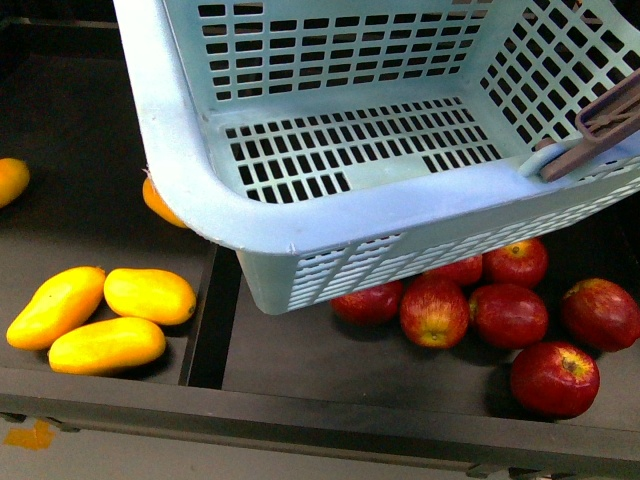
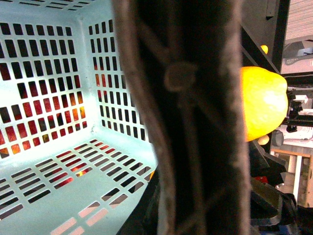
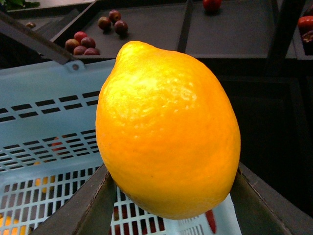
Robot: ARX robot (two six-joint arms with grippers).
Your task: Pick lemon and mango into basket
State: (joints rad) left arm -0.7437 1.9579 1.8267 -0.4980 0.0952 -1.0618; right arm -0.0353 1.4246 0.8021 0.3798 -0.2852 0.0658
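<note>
One fruit in hand, none in the basket (image 1: 200,190) yet. Grips the lemon (image 3: 166,127) low on its belly with the right hand (image 3: 171,210), fingers (image 3: 83,205) closed on both flanks, pointed tip up. Hangs close by the basket's slotted wall (glowing past the brown handle (image 2: 195,122) in the left wrist view); cannot say whether over the inside or just outside the rim.

Looks firm, light and a little waxy, with pebbled skin. Curves away under the pads, so better held at the widest girth than near the tapered ends. Should stand a short drop onto the plastic floor.

Holds the basket with the left hand by that handle, blurred close across the lens.

Has the mango (image 1: 150,295) yet to fetch, lying on the counter (image 1: 300,380) among others, left of the raised basket and well apart from the red apples (image 1: 435,310). Being longer and smooth, probably wants a grip across the middle of its length.
</note>
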